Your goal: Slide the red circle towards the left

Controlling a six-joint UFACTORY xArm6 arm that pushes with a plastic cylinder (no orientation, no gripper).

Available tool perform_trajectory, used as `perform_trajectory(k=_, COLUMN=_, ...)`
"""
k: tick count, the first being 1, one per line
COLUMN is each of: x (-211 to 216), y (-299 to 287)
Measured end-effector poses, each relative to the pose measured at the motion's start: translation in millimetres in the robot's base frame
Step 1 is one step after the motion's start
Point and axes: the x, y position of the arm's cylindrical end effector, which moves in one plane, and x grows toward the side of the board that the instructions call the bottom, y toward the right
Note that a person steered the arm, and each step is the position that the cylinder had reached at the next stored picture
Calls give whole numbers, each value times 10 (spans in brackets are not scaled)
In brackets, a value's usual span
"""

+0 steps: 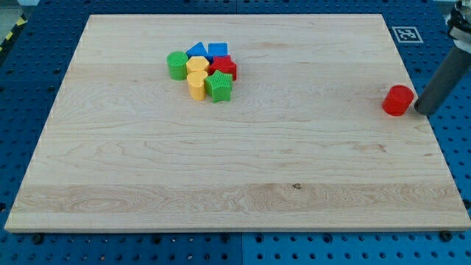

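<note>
The red circle [398, 100] stands alone near the right edge of the wooden board [235, 177]. My tip [425, 111] is at the end of the dark rod that comes down from the view's upper right. It sits just to the right of the red circle, very close to it; contact cannot be told.
A tight cluster lies at the board's upper left: a green circle [176, 65], a blue triangle [196, 51], a blue block [218, 51], a red star-like block [224, 68], two yellow blocks [196, 65] [196, 85] and a green block [220, 87]. A fiducial marker [406, 34] lies off the board's top right.
</note>
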Motion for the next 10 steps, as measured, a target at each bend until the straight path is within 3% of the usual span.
perform_trajectory(k=1, x=-183, y=-282)
perform_trajectory(k=5, x=371, y=-1468)
perform_trajectory(k=10, x=582, y=-3043)
